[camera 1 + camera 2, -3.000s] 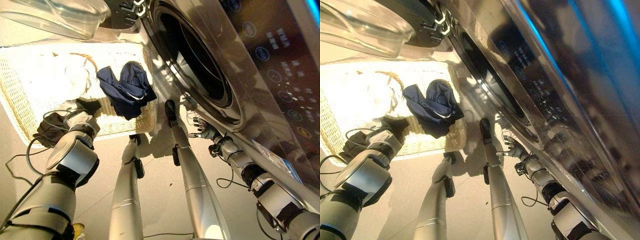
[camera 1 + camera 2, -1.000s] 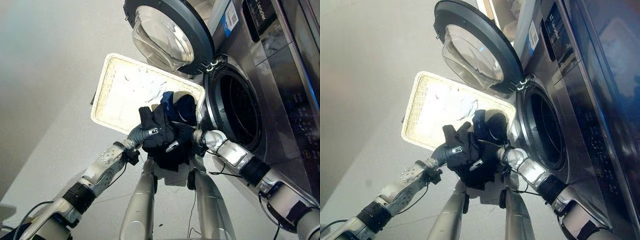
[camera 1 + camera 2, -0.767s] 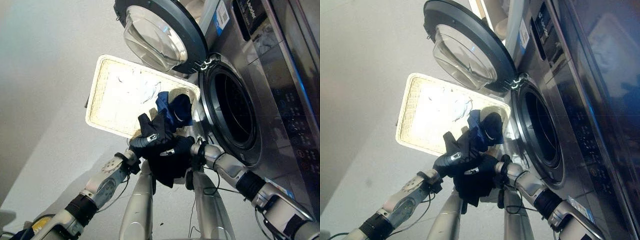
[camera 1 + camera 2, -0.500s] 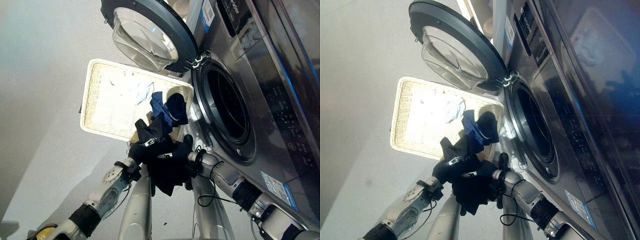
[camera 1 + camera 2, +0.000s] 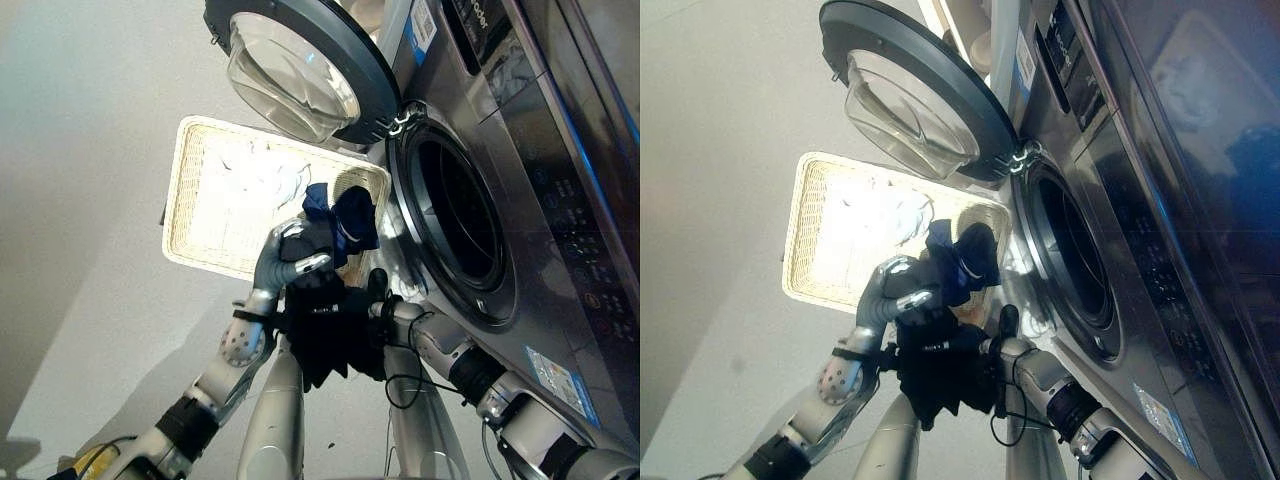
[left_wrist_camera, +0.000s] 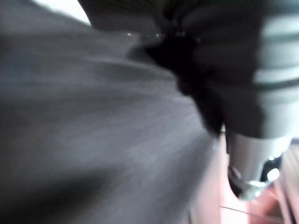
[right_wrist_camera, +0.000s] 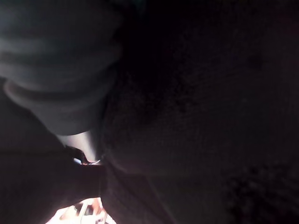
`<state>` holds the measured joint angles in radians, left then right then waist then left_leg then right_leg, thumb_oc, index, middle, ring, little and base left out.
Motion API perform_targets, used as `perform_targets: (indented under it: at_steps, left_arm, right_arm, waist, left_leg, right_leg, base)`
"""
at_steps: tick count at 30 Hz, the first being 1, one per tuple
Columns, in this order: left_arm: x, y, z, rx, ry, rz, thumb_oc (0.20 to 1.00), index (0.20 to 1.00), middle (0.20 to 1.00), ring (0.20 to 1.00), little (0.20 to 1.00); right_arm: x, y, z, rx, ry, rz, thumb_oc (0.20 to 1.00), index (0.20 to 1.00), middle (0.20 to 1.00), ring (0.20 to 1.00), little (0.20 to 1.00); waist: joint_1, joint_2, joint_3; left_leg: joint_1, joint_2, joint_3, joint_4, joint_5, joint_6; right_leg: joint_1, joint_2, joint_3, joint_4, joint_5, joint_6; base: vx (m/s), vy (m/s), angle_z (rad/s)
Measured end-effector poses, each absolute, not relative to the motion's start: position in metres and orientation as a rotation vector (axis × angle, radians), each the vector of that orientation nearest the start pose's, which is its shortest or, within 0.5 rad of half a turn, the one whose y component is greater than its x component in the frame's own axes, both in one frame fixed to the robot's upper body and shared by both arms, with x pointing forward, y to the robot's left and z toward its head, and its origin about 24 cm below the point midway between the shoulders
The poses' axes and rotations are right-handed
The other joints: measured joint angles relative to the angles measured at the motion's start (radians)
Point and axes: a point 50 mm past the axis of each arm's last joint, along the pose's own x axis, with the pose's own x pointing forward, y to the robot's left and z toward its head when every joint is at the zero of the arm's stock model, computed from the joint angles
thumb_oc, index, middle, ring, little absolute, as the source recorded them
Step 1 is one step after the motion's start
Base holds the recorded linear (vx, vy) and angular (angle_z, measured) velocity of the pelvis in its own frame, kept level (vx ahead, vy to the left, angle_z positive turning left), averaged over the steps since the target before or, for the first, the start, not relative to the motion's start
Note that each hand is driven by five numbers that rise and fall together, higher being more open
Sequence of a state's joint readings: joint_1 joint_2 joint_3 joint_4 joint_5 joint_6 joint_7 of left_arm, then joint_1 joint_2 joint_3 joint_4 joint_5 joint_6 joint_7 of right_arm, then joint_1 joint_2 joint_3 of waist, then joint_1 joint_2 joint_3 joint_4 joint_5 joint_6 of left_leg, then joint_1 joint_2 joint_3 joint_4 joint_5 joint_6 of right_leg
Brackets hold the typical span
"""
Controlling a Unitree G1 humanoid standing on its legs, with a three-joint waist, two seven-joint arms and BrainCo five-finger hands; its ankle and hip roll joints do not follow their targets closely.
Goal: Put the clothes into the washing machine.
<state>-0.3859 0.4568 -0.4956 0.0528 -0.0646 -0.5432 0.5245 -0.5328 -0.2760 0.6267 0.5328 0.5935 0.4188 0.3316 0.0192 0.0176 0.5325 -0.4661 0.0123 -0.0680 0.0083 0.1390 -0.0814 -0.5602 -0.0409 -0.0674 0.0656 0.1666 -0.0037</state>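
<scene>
A black garment [image 5: 325, 335] hangs bunched between my two hands, low in front of the washing machine. My left hand [image 5: 285, 255] sits on the top of the bundle with its fingers and thumb spread open. My right hand [image 5: 388, 312] is buried in the garment's right side, toward the machine. Dark cloth [image 7: 210, 116] lies right against that hand in the right wrist view. The machine's round drum opening [image 5: 455, 215] stands open just right of the bundle. A navy garment [image 5: 350, 215] and white clothes [image 5: 255, 180] lie in the wicker basket [image 5: 175, 200].
The washer's round glass door [image 5: 300, 60] is swung wide open above the basket. The basket sits on the pale floor right beside the machine's front. Open floor stretches away to the left of the basket.
My left hand has turned and risen onto the top of the black bundle, so its silver back now shows. The upright flap of black cloth has dropped. The view shifted slightly.
</scene>
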Motion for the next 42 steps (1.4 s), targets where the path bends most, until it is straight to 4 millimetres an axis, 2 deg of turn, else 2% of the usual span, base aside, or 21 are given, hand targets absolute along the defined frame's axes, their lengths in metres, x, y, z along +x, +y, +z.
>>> perform_targets:
  at_steps: [1,3,6,12,15,16,18,21,22,24,25,26,27,28,29,32,35,37,38,39,42]
  left_arm:
    - [0.277,0.117,0.168,0.209,-0.891,-0.049,1.0,1.0,1.0,1.0,1.0]
    - [0.28,0.119,0.187,0.299,-0.987,0.016,1.0,1.0,1.0,1.0,1.0]
    - [0.289,0.131,0.198,0.487,-1.01,0.098,1.0,1.0,1.0,1.0,1.0]
    - [0.304,0.15,0.179,0.583,-0.841,0.176,1.0,1.0,1.0,1.0,1.0]
    - [0.305,0.164,0.152,0.559,-0.687,0.198,1.0,1.0,1.0,1.0,1.0]
    - [0.305,0.164,0.152,0.559,-0.687,0.198,1.0,1.0,1.0,1.0,1.0]
    - [0.304,0.174,0.129,0.524,-0.563,0.232,1.0,1.0,1.0,1.0,1.0]
    - [0.304,0.201,0.083,0.429,-0.301,0.382,1.0,1.0,1.0,1.0,1.0]
    - [0.304,0.206,0.076,0.419,-0.258,0.4,1.0,1.0,1.0,1.0,1.0]
    - [0.301,0.217,0.056,0.396,-0.16,0.449,1.0,1.0,1.0,1.0,1.0]
    - [0.299,0.22,0.053,0.39,-0.139,0.459,1.0,1.0,1.0,1.0,1.0]
    - [0.294,0.227,0.045,0.37,-0.101,0.483,1.0,1.0,1.0,1.0,1.0]
    - [0.292,0.229,0.041,0.358,-0.087,0.492,1.0,1.0,1.0,1.0,1.0]
    - [0.29,0.232,0.037,0.334,-0.071,0.501,1.0,1.0,1.0,1.0,1.0]
    - [0.289,0.233,0.037,0.318,-0.068,0.501,1.0,1.0,1.0,1.0,1.0]
    - [0.289,0.233,0.04,0.269,-0.102,0.476,1.0,1.0,1.0,1.0,1.0]
    - [0.291,0.235,0.051,0.272,-0.141,0.426,1.0,1.0,1.0,1.0,1.0]
    - [0.291,0.243,0.062,0.306,-0.169,0.395,1.0,1.0,1.0,1.0,1.0]
    - [0.291,0.246,0.064,0.317,-0.167,0.393,1.0,1.0,1.0,1.0,1.0]
    - [0.292,0.25,0.066,0.323,-0.16,0.393,1.0,1.0,1.0,1.0,1.0]
    - [0.292,0.255,0.065,0.341,-0.13,0.381,1.0,1.0,1.0,1.0,1.0]
  right_arm:
    - [0.287,-0.077,-0.015,-0.017,0.724,0.784,0.2,0.2,0.2,0.2,0.2]
    - [0.279,-0.086,-0.027,-0.012,0.781,0.758,0.2,0.2,0.2,0.2,0.2]
    - [0.271,-0.096,-0.038,-0.008,0.824,0.728,0.2,0.2,0.2,0.2,0.2]
    - [0.279,-0.102,-0.03,0.089,0.735,0.701,0.2,0.2,0.2,0.2,0.2]
    - [0.293,-0.099,-0.01,0.28,0.586,0.657,0.2,0.2,0.2,0.2,0.2]
    - [0.293,-0.099,-0.01,0.28,0.586,0.657,0.2,0.2,0.2,0.2,0.2]
    - [0.305,-0.101,0.006,0.459,0.467,0.565,0.2,0.2,0.2,0.2,0.2]
    - [0.327,-0.119,0.038,1.004,0.184,0.338,0.2,0.2,0.2,0.2,0.2]
    - [0.333,-0.127,0.046,1.075,0.12,0.296,0.2,0.2,0.2,0.2,0.2]
    - [0.352,-0.167,0.074,1.313,-0.089,0.116,0.2,0.2,0.2,0.2,0.2]
    - [0.355,-0.177,0.08,1.365,-0.141,0.074,0.2,0.2,0.2,0.2,0.2]
    - [0.364,-0.204,0.104,1.492,-0.292,-0.023,0.2,0.2,0.2,0.2,0.2]
    - [0.365,-0.215,0.11,1.518,-0.339,-0.069,0.2,0.2,0.2,0.2,0.2]
    - [0.366,-0.212,0.109,1.55,-0.352,-0.103,0.2,0.2,0.2,0.2,0.2]
    - [0.366,-0.215,0.108,1.584,-0.347,-0.152,0.2,0.2,0.2,0.2,0.2]
    - [0.365,-0.244,0.111,1.679,-0.416,-0.531,0.2,0.2,0.2,0.2,0.2]
    - [0.348,-0.277,0.117,1.763,-0.627,-0.926,0.2,0.2,0.2,0.2,0.2]
    - [0.336,-0.296,0.127,1.87,-0.746,-1.14,0.2,0.2,0.2,0.2,0.2]
    - [0.334,-0.301,0.133,1.915,-0.763,-1.175,0.755,0.755,0.755,0.755,0.755]
    - [0.332,-0.31,0.143,1.968,-0.787,-1.202,1.0,1.0,1.0,1.0,1.0]
    - [0.327,-0.321,0.147,2.035,-0.802,-1.258,1.0,1.0,1.0,1.0,1.0]
  waist:
    - [0.002,0.0,0.0]
    - [0.002,0.0,0.0]
    - [-0.003,0.001,0.0]
    - [-0.002,0.002,0.001]
    - [-0.001,0.003,0.001]
    - [-0.001,0.003,0.001]
    - [-0.002,0.004,0.002]
    - [-0.006,0.011,0.003]
    - [-0.006,0.014,0.004]
    - [-0.003,0.027,0.006]
    - [-0.004,0.028,0.006]
    - [-0.002,0.03,0.006]
    - [-0.003,0.03,0.006]
    - [-0.001,0.032,0.007]
    - [0.001,0.035,0.008]
    - [0.03,0.068,0.01]
    - [0.069,0.097,0.009]
    - [0.096,0.1,0.009]
    - [0.097,0.1,0.009]
    - [0.098,0.099,0.009]
    - [0.092,0.099,0.009]
  left_leg:
    - [0.0,0.0,-0.002,0.0,0.0,0.0]
    - [0.0,0.001,-0.003,0.001,0.0,0.0]
    - [0.0,0.001,0.001,0.001,-0.001,-0.001]
    - [0.0,0.0,0.004,0.002,-0.001,-0.001]
    - [-0.001,0.0,0.009,0.002,-0.002,-0.002]
    - [-0.001,0.0,0.009,0.002,-0.002,-0.002]
    - [-0.006,-0.001,0.017,0.001,-0.002,-0.002]
    - [-0.015,-0.002,0.043,-0.004,-0.003,-0.001]
    - [-0.018,-0.003,0.045,-0.004,-0.002,0.0]
    - [-0.017,-0.003,0.047,-0.006,-0.001,0.002]
    - [-0.017,-0.003,0.05,-0.006,-0.001,0.002]
    - [-0.017,-0.003,0.06,-0.011,0.0,0.003]
    - [-0.017,-0.004,0.065,-0.013,0.002,0.005]
    - [-0.017,-0.005,0.066,-0.015,0.003,0.007]
    - [-0.017,-0.006,0.067,-0.015,0.003,0.007]
    - [-0.019,-0.021,0.069,-0.016,0.003,0.017]
    - [-0.037,-0.04,0.063,-0.012,0.01,0.028]
    - [-0.068,-0.056,0.062,0.0,0.012,0.039]
    - [-0.079,-0.061,0.06,0.005,0.013,0.044]
    - [-0.09,-0.069,0.058,0.013,0.013,0.051]
    - [-0.094,-0.089,0.059,0.023,0.009,0.076]
  right_leg:
    - [0.0,0.001,0.0,0.0,0.0,0.0]
    - [0.0,0.002,0.0,0.0,0.0,0.0]
    - [-0.002,0.001,0.001,0.0,0.001,0.0]
    - [-0.003,0.001,0.003,0.0,0.001,0.0]
    - [-0.008,0.001,0.007,0.001,0.001,0.0]
    - [-0.008,0.001,0.007,0.001,0.001,0.0]
    - [-0.021,0.001,0.017,0.007,0.0,0.0]
    - [-0.04,0.002,0.042,0.0,0.011,0.004]
    - [-0.043,0.003,0.043,-0.001,0.013,0.004]
    - [-0.042,0.003,0.047,-0.005,0.017,0.005]
    - [-0.043,0.003,0.049,-0.007,0.019,0.005]
    - [-0.042,0.003,0.056,-0.022,0.027,0.007]
    - [-0.042,0.003,0.058,-0.027,0.032,0.008]
    - [-0.041,0.003,0.06,-0.033,0.037,0.008]
    - [-0.04,0.001,0.06,-0.034,0.038,0.009]
    - [-0.033,-0.013,0.064,-0.049,0.048,0.021]
    - [-0.041,-0.032,0.06,-0.054,0.056,0.033]
    - [-0.064,-0.048,0.06,-0.053,0.063,0.045]
    - [-0.072,-0.054,0.061,-0.052,0.066,0.048]
    - [-0.078,-0.061,0.06,-0.052,0.073,0.05]
    - [-0.076,-0.088,0.061,-0.05,0.075,0.069]
  base:
    - [0.0,0.0,0.0]
    - [0.0,0.0,0.0]
    - [0.01,0.027,-0.04]
    - [0.0,0.006,0.0]
    - [0.01,0.009,-0.01]
    - [0.02,0.046,-0.05]
    - [0.02,0.047,-0.1]
    - [0.03,0.025,-0.21]
    - [0.02,0.023,-0.07]
    - [0.0,0.0,0.0]
    - [0.02,0.009,-0.1]
    - [0.02,0.001,-0.12]
    - [0.0,0.013,-0.11]
    - [0.02,0.016,-0.04]
    - [0.0,0.0,0.0]
    - [0.03,-0.036,0.07]
    - [0.0,-0.103,0.14]
    - [0.01,-0.068,0.16]
    - [0.01,-0.042,0.12]
    - [0.0,-0.045,0.12]
    - [0.0,-0.012,0.08]
